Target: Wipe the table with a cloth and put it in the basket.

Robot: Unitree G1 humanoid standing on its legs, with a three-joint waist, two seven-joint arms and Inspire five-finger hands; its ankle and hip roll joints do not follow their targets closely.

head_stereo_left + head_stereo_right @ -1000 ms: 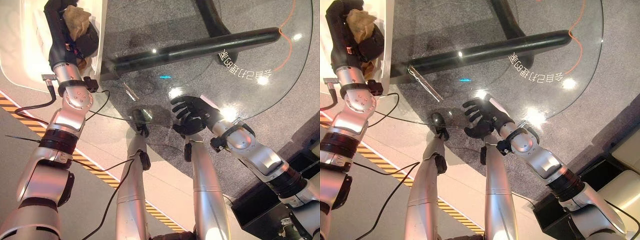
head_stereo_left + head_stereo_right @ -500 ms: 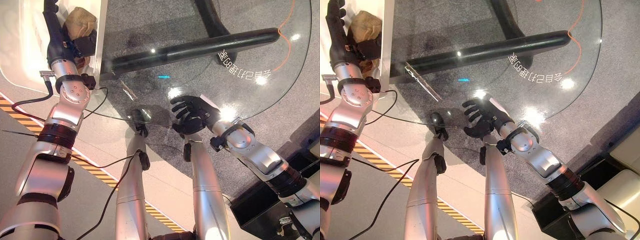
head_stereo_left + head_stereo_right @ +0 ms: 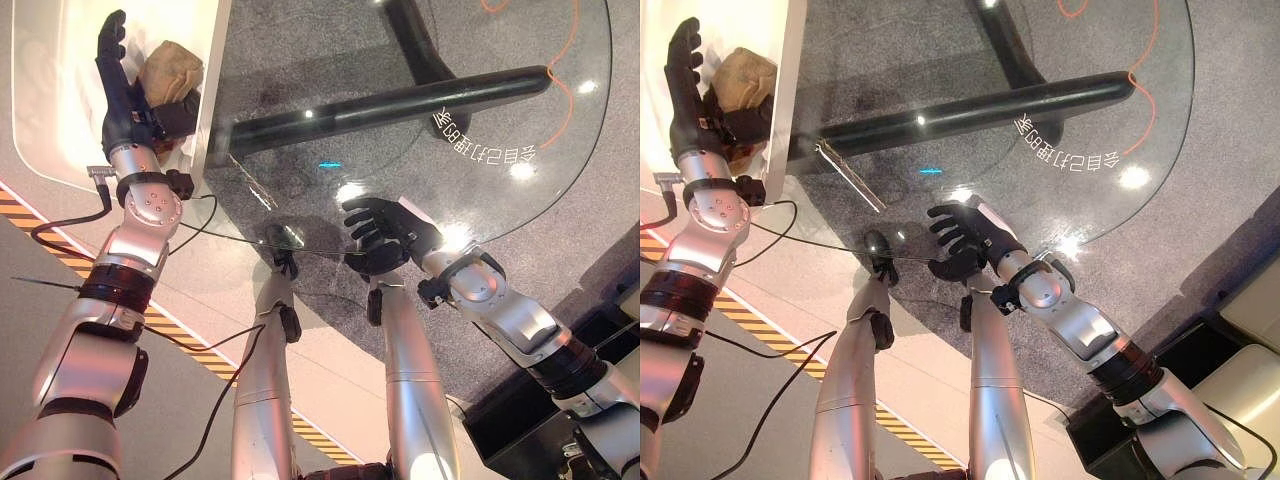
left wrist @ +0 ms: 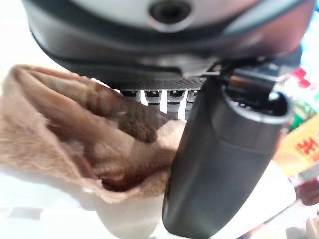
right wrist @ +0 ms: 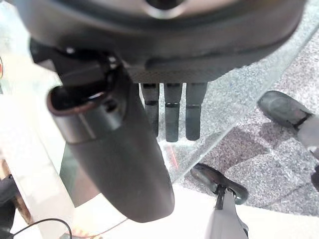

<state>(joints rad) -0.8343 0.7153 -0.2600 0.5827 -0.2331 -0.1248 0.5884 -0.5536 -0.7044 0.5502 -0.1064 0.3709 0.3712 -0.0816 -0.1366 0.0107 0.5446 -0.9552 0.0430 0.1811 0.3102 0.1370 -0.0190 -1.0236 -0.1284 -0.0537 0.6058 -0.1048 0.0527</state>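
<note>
A crumpled tan cloth (image 3: 168,72) lies inside the white basket (image 3: 60,120) at the far left, beside the round glass table (image 3: 470,190). My left hand (image 3: 118,90) is in the basket right next to the cloth, fingers straight and pointing away, open. In the left wrist view the cloth (image 4: 75,134) rests loose against the thumb (image 4: 219,164). My right hand (image 3: 385,228) hovers over the glass near the table's front edge, fingers relaxed and spread, holding nothing.
A black table leg (image 3: 390,95) runs beneath the glass. An orange line (image 3: 565,85) curves on the glass table top at the far right. Yellow-black floor tape (image 3: 20,215) runs at the left. A dark box (image 3: 500,410) stands at the lower right.
My left hand's fingers have straightened and let go of the cloth, which now lies in the basket. The right hand has stayed in place. The view has shifted slightly.
</note>
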